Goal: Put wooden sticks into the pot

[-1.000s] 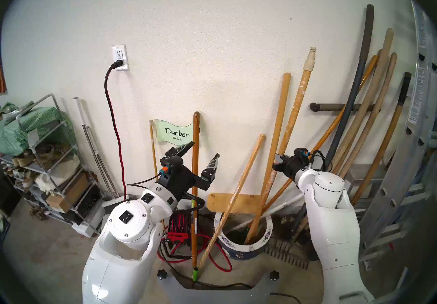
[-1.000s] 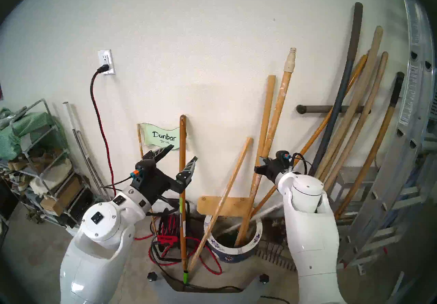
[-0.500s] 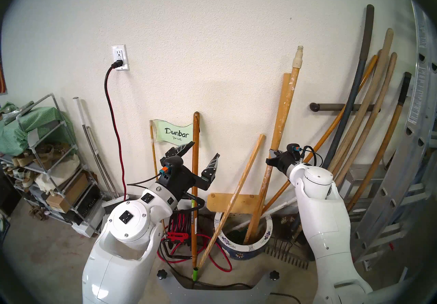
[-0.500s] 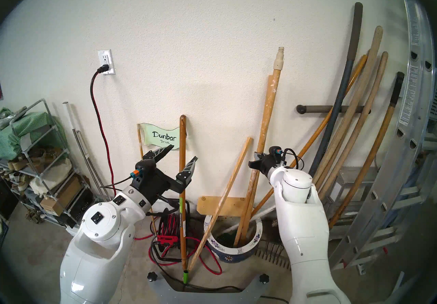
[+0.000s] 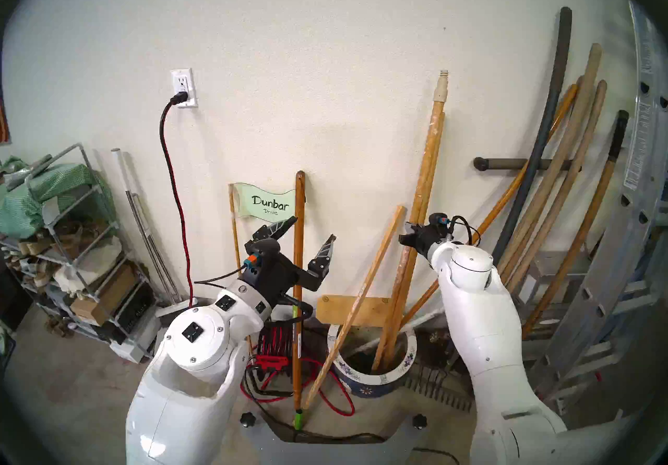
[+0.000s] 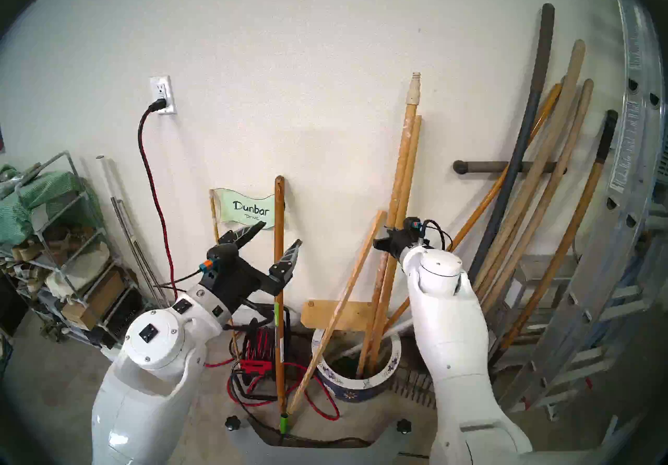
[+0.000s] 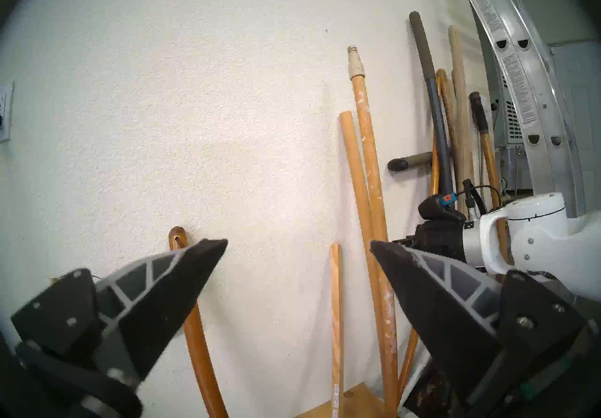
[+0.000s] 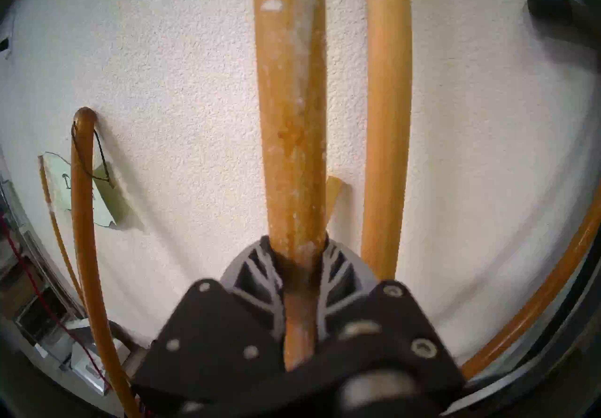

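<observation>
The blue flowered pot (image 5: 368, 390) (image 6: 347, 393) stands on the floor by the wall. My right gripper (image 5: 408, 236) (image 6: 383, 241) (image 8: 299, 264) is shut on the paint-speckled pole (image 5: 428, 156) (image 6: 406, 149) (image 7: 369, 147) (image 8: 289, 115), whose lower end is inside the pot. A plain yellow stick (image 5: 440, 128) (image 6: 416, 135) (image 8: 387, 115) stands in the pot right beside it. A thin slat (image 5: 361, 294) (image 6: 339, 305) leans over the pot's left rim with its foot on the floor outside. My left gripper (image 5: 313, 228) (image 6: 280, 232) (image 7: 299, 242) is open and empty.
A brown pole with a green foot (image 5: 298, 200) stands by my left gripper, next to the Dunbar Drive flag (image 5: 269, 204). A red cord reel (image 5: 274, 345) sits left of the pot. Tool handles (image 5: 564, 200) and a ladder (image 5: 614, 272) lean at the right, and a shelf rack (image 5: 72, 236) stands at the left.
My right gripper has moved left with the speckled pole, swinging its top leftward until it stands against the plain stick. The left arm has not moved.
</observation>
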`<move>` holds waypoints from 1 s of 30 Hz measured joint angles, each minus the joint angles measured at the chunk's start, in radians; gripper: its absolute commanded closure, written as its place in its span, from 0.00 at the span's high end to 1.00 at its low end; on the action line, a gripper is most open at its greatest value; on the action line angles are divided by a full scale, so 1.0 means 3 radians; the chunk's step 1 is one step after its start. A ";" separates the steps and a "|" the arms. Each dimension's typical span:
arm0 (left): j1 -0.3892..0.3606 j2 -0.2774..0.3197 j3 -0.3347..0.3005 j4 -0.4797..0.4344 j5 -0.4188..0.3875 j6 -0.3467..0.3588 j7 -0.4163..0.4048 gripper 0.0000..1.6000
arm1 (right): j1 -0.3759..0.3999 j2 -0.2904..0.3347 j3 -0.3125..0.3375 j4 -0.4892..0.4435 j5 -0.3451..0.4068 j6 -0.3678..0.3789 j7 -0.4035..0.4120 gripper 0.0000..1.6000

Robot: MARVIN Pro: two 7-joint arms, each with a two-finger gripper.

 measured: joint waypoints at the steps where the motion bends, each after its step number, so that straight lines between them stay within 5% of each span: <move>1: 0.0000 0.0000 0.0000 0.0000 0.0000 0.0000 0.0000 1.00 | 0.0032 -0.0007 -0.0007 0.0042 -0.0007 -0.0010 -0.0011 0.00; 30: 0.0000 0.0000 0.0000 0.0000 0.0000 0.0000 0.0000 1.00 | 0.0774 -0.0171 -0.0056 0.1154 -0.0169 -0.0313 -0.0362 0.00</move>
